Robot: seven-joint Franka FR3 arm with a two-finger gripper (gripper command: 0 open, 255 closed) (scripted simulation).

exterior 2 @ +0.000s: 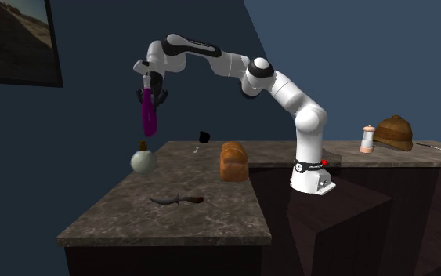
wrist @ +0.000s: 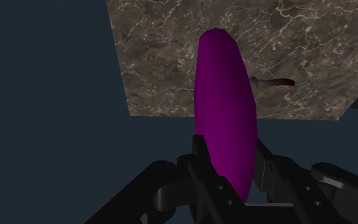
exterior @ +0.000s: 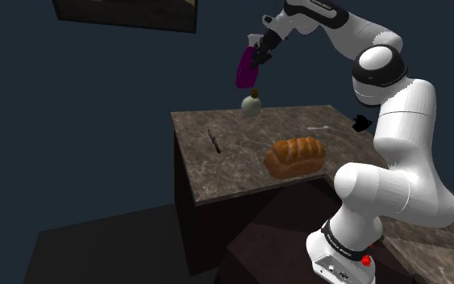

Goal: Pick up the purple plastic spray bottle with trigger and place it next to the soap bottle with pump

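- Black two-finger gripper on the white arm is pinching the top of a purple, smooth, elongated spray bottle. One finger presses on each side.
- The purple bottle hangs body-down in the air, roughly above a pale round flask with a brown stopper. A clear gap separates the two.
- The flask stands upright near the middle of one edge of a dark, marble-patterned counter.
- A brown loaf of bread sits on the same counter, well apart from the flask, toward the arm's stand.
- A dark knife with a reddish handle lies flat on the counter, apart from the flask.
- A small white and pinkish shaker stands far from the flask, past the stand at the second exterior view's right, just beside a brown hat.
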